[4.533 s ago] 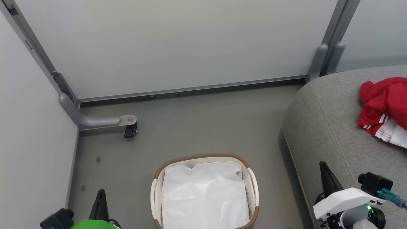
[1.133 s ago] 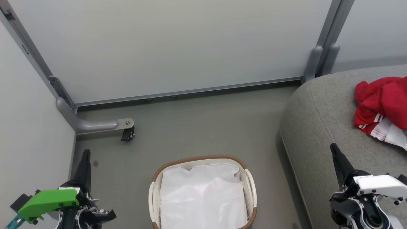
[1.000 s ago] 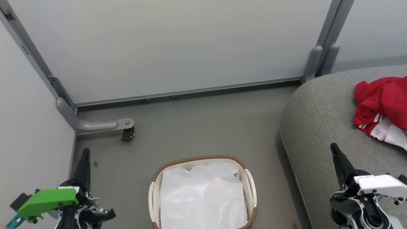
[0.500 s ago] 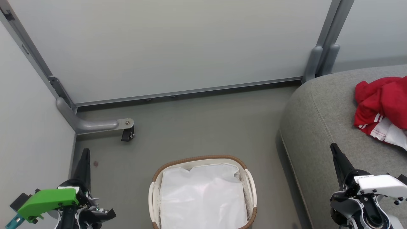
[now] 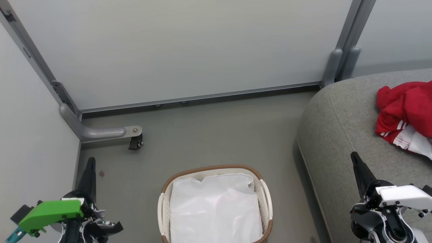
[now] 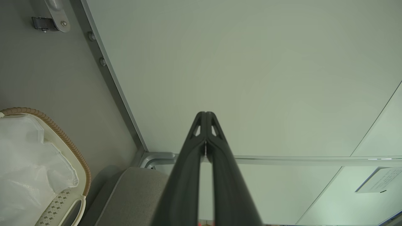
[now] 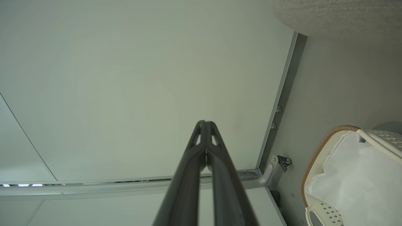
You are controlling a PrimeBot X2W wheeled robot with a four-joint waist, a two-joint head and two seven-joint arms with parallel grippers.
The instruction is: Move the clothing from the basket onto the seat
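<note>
Clothing (image 5: pixel 401 104) lies on seat (image 5: pixel 337 135); basket (image 5: pixel 212 167) holds liner (image 5: pixel 216 209); left gripper (image 5: pixel 90 161), right gripper (image 5: pixel 353 156): jaws pressed together, empty.

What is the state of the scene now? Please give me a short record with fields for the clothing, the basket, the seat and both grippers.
clothing: red with white stripes, crumpled on the seat
basket: on the floor; white liner inside, no red fabric visible
seat: grey cushion, to the right of the basket
left gripper: shut, empty, left of the basket
right gripper: shut, empty, in front of the seat in the head view
task: appears done
</note>
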